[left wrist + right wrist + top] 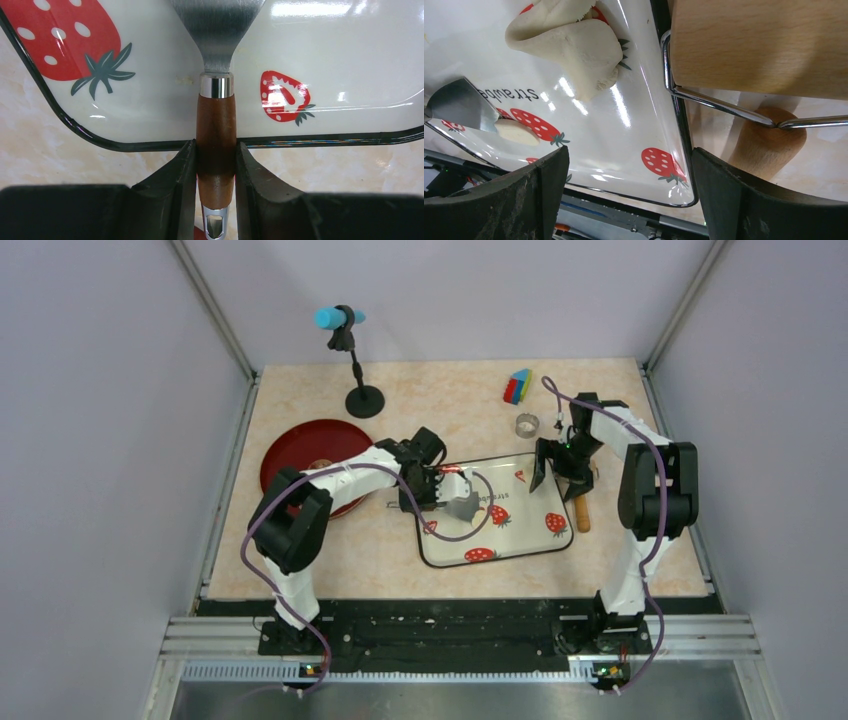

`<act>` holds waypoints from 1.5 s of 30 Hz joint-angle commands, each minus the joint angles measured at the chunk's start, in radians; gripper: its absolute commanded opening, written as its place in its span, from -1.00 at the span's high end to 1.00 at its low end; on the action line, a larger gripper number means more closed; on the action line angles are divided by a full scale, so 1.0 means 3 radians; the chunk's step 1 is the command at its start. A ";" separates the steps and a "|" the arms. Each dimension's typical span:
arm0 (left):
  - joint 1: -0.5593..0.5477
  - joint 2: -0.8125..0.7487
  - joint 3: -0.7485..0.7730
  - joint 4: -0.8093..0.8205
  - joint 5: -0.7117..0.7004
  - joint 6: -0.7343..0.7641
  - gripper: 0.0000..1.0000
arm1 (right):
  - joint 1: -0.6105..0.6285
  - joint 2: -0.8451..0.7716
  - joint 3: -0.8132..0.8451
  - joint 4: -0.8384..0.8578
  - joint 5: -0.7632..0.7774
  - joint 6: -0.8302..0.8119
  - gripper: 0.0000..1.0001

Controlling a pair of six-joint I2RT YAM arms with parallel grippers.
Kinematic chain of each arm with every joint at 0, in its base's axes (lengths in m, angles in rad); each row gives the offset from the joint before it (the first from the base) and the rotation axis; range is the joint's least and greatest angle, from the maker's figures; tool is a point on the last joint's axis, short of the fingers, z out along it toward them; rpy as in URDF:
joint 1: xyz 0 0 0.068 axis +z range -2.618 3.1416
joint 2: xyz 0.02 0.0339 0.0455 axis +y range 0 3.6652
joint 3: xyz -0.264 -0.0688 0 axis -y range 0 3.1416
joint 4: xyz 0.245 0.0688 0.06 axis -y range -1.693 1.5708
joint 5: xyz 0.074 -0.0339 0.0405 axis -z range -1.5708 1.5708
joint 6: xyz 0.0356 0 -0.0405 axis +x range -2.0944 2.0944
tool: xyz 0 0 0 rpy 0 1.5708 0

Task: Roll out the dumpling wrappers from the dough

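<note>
The dough (574, 42) is a crumpled pale cream lump lying on the strawberry-print tray (634, 125). One small pale dumpling wrapper (516, 132) lies on the tray right next to the blade of a metal spatula (459, 102). My left gripper (216, 150) is shut on the spatula's brown wooden handle (216, 125), with the blade (462, 502) over the tray's left part. My right gripper (629, 160) is open and empty, hovering above the tray's right edge (562, 478). The tan rolling pin (754, 45) lies beside the tray on its right.
A silver ring cutter (527, 424) stands behind the tray (520, 545). A red plate (300, 455) lies at the left. A microphone stand (363, 400) and a coloured block (517, 386) are at the back. The rolling pin's handle (582, 515) sticks out beside the tray.
</note>
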 commanded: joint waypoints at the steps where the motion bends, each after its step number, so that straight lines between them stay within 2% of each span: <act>1: -0.0042 -0.0077 0.0067 -0.0211 0.0053 0.0175 1.00 | -0.0009 0.0015 0.0056 0.0051 -0.0052 -0.0031 -0.80; 10: -0.0112 -0.0046 0.0200 -0.0358 0.0026 0.0273 1.00 | -0.0010 0.0022 0.0063 0.0051 -0.0062 -0.0029 -0.80; 25: -0.0286 0.0138 0.0312 -0.0272 -0.0008 0.0053 1.00 | -0.0008 0.0044 0.0067 0.0048 -0.0072 -0.0037 -0.80; 33: -0.0295 0.0079 0.0177 0.0115 0.0166 -0.0295 1.00 | -0.0006 0.0049 0.0079 0.0044 -0.0092 -0.0035 -0.80; 45: -0.0295 -0.0314 -0.0411 0.1073 0.0348 -0.1024 1.00 | -0.0008 0.0023 0.0126 0.0036 -0.0141 -0.0041 -0.80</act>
